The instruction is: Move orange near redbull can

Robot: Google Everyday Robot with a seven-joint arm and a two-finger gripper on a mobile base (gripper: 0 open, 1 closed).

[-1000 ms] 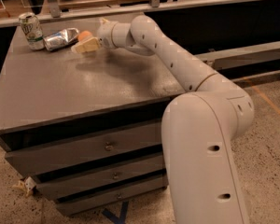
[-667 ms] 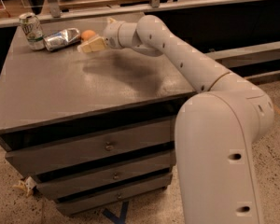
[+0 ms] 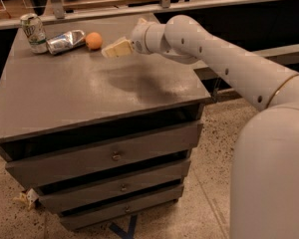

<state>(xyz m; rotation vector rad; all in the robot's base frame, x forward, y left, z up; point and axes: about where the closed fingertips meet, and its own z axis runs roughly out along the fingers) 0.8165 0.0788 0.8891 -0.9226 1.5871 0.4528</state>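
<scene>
The orange rests on the tabletop just ahead of the hand, right beside the silver can lying beyond it. The move is still under way. The hand is open.

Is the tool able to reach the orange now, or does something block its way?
Probably yes. The tool is close beside the orange, and nothing stands between them. The redbull can lies on the orange's other side, out of the path.
</scene>
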